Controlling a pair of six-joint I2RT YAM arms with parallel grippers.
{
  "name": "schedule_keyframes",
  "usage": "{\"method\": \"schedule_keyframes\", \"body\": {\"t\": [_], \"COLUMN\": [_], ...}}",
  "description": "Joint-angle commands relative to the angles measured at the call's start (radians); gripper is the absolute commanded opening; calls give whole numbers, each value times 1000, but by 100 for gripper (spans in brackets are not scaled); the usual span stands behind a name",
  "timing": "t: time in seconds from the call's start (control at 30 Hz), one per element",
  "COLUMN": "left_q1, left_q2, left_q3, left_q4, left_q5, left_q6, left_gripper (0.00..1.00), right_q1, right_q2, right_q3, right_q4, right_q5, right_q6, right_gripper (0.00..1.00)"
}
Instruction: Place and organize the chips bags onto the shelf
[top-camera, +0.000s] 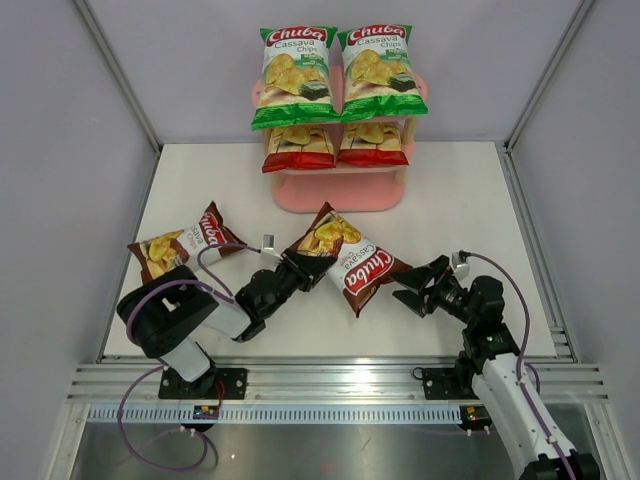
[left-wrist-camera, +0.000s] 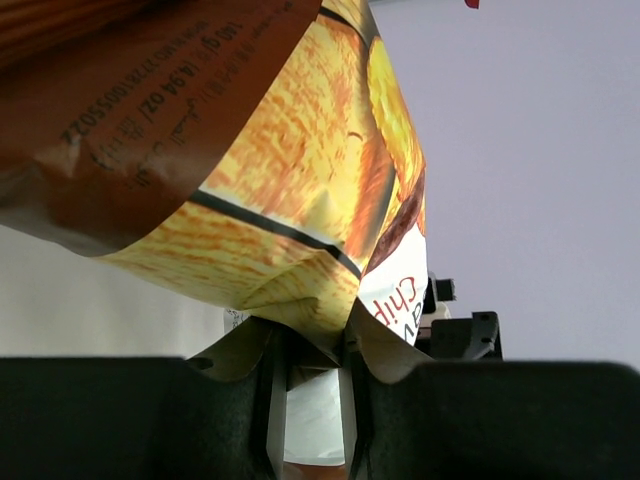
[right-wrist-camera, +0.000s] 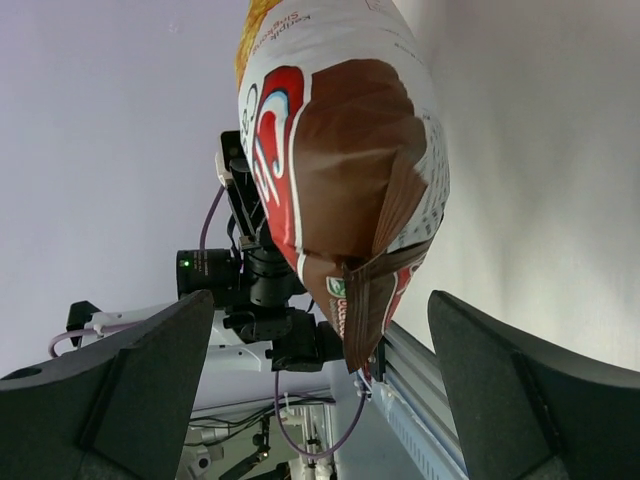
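The pink shelf stands at the back centre. Two green chips bags stand on its top board, and two red bags on the middle board. One dark brown bag lies on the table at left. My left gripper is shut on the side of a second brown bag, held off the table. My right gripper is open at one end of the bag, whose sealed edge hangs between the fingers without touching them.
An aluminium rail runs along the near table edge at the arm bases. Metal frame posts and pale walls close in the sides and back. The left arm's wrist camera shows behind the held bag.
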Motion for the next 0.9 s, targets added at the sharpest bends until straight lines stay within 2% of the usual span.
{"method": "schedule_keyframes", "body": {"t": [0.0,0.13,0.3,0.5,0.63,0.73,0.8,0.83,0.87], "left_q1": [-15,-32,-57,-93,-107,-107,-107,-106,-106], "left_q2": [-41,-39,-29,-10,1,14,17,17,19], "left_q3": [50,72,104,133,127,124,122,122,116], "left_q4": [252,261,269,252,256,287,289,289,292], "left_q5": [27,39,58,84,101,124,133,140,141], "left_q6": [-45,-54,-74,-79,-74,-69,-66,-65,-57], "left_gripper": [0,0,0,0,0,0,4,8,12], "right_q1": [2,46,131,165,165,163,163,165,163], "right_q2": [83,177,263,257,209,191,183,180,175], "right_q3": [-7,47,62,67,71,71,62,56,50], "right_q4": [211,229,278,398,396,395,409,415,426], "right_q5": [-41,-48,30,88,151,182,191,196,202], "right_q6": [25,-36,-73,-82,-107,-122,-132,-136,-139], "right_gripper": [95,96,97,96,95,85,76,69,57]}}
